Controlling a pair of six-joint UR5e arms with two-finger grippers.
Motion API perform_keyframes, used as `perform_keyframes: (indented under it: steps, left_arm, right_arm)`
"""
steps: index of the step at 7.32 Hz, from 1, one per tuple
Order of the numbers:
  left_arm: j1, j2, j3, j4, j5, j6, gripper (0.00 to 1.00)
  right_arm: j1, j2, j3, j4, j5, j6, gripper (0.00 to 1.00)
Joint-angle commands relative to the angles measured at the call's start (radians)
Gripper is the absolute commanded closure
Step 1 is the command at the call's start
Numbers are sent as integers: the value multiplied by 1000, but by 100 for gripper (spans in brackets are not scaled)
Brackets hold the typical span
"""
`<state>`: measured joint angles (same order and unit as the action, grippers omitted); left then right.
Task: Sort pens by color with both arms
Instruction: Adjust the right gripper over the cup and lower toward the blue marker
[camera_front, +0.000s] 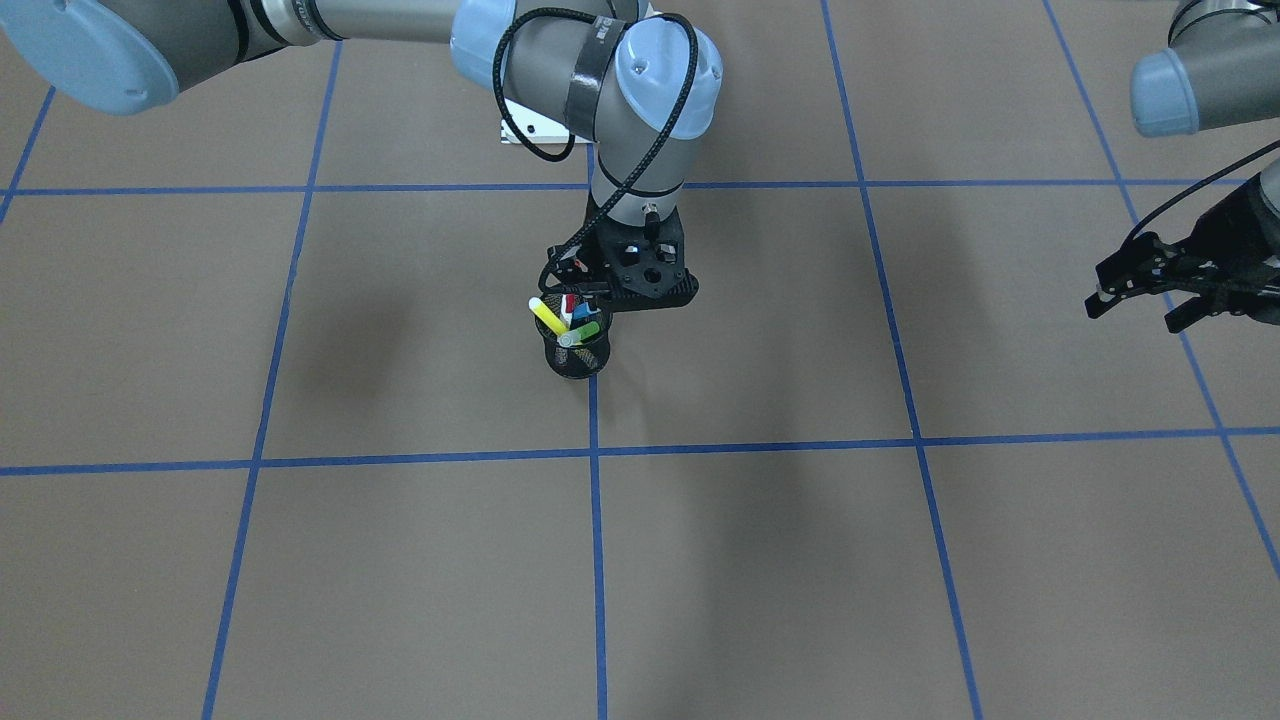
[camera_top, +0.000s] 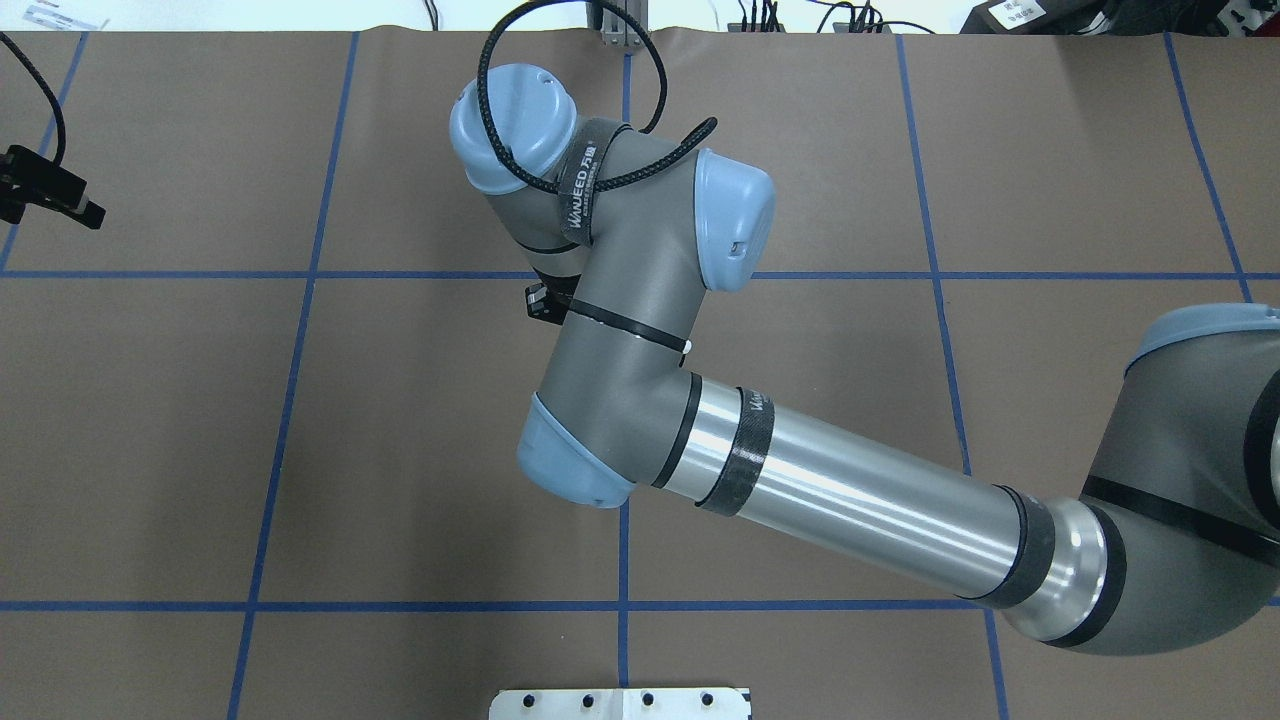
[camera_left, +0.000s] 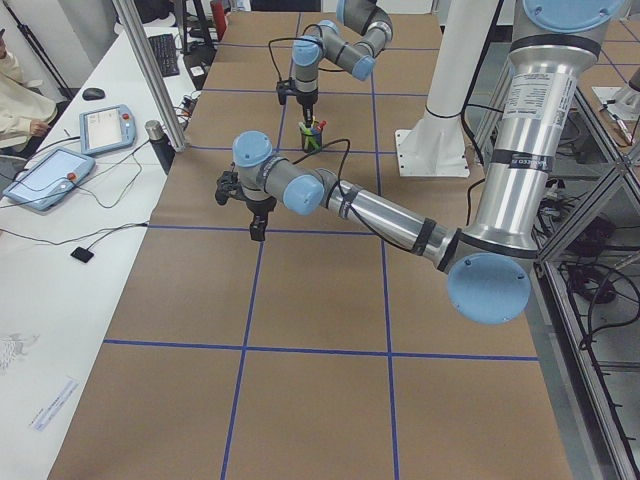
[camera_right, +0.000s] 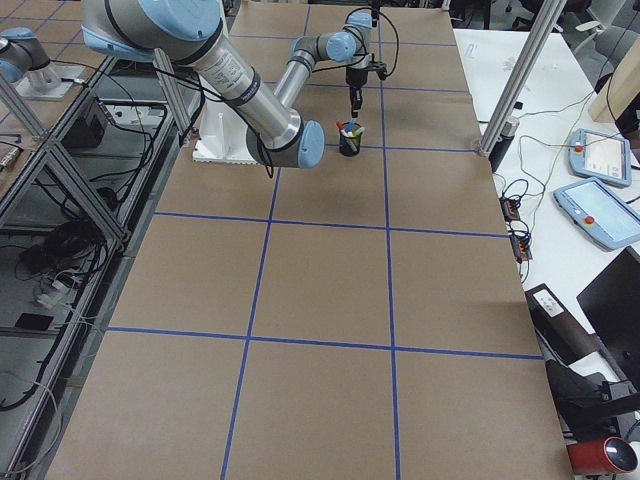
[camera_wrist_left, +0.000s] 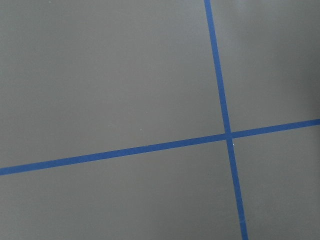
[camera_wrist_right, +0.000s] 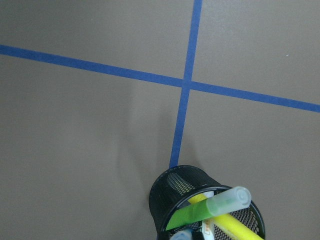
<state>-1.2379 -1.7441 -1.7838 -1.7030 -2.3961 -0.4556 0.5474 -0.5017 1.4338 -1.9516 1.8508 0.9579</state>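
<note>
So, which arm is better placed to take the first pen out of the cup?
Right. The right tool hangs close over the mesh cup holding the pens, and its wrist camera sees them. The left tool is open but far to the side of the cup.

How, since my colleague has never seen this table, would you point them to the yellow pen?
On the brown table, a black mesh cup stands on the centre tape line, below the right arm. Inside it, the yellow pen is the only bright yellow one; its neighbours are light green, blue and red-capped white.
</note>
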Motion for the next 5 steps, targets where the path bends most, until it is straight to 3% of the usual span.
perform_keyframes:
  steps: [1,5]
  left_arm:
    - [0,0,0,0,0,0,0]
    - [0,0,1,-1,0,0,0]
  right_arm:
    - [26,0,60,-64,27,-25,90]
    - [86,5,119,-82,80,-27,95]
